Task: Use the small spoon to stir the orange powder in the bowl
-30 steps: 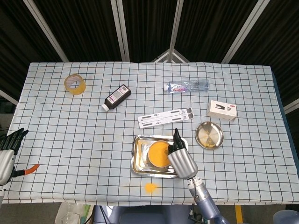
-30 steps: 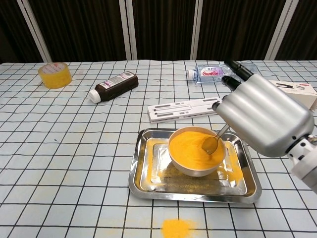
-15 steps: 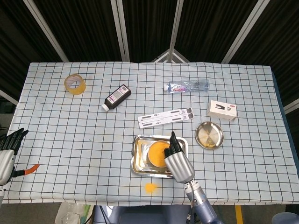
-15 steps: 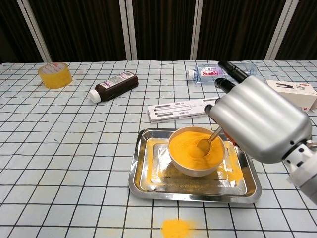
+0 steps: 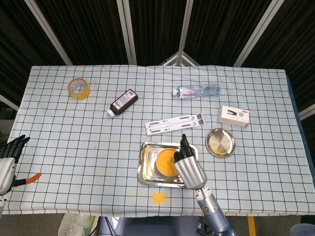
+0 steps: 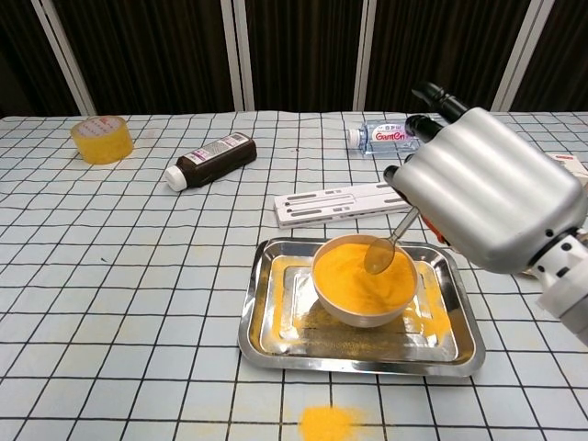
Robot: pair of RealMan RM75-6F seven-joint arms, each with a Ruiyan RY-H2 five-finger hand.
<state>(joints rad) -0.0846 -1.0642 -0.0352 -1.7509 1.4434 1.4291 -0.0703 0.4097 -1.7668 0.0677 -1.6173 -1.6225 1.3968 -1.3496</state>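
Table [image 5: 59, 147] has a white cloth with a black grid; dark panels with pale struts behind. Left hand [image 5: 10, 152] sits at the near left edge, fingers look loosely together with nothing in them, though it's small and partly cut off. Far left a tape roll [image 6: 102, 138], then a dark bottle [image 6: 209, 158] lying down. Spilled powder patch [image 6: 327, 423] on the cloth in front of the steel tray [image 6: 276, 344]. Bowl [image 6: 342, 310] stands in the tray, full of orange powder [image 6: 349, 274]. Right hand [image 6: 487, 188] grips the small spoon [image 6: 381, 253], its tip at the powder surface. A water bottle [image 6: 390, 134] lies behind; an empty steel dish [image 5: 220, 142] sits right of the tray.
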